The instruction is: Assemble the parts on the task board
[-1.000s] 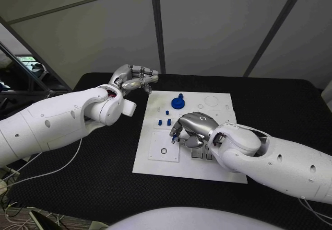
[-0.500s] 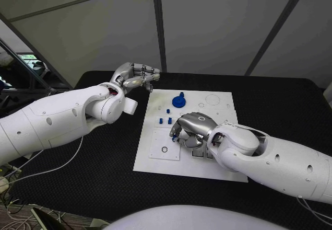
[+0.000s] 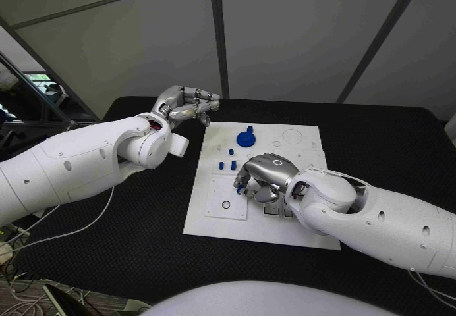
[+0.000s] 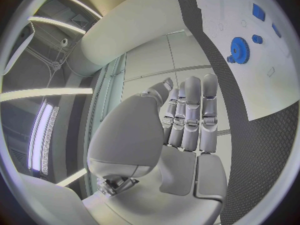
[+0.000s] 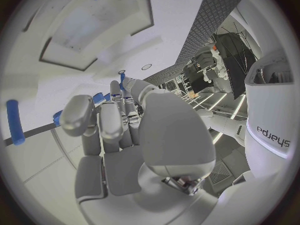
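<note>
Black, finely textured table (image 3: 114,230) under a flat white task board (image 3: 214,224), with pale wall panels split by dark seams behind. Near the board's middle, silver right hand (image 3: 261,174) palm down, fingers curled together over the plate, small blue parts (image 5: 100,97) at the fingertips, actual pinch impossible to tell. Farther back, blue round gear part (image 3: 245,139) and small blue pegs (image 3: 224,166) standing on the board; beyond its far left corner, left hand (image 3: 187,105) raised, fingers straight, pressed together, holding nothing.
</note>
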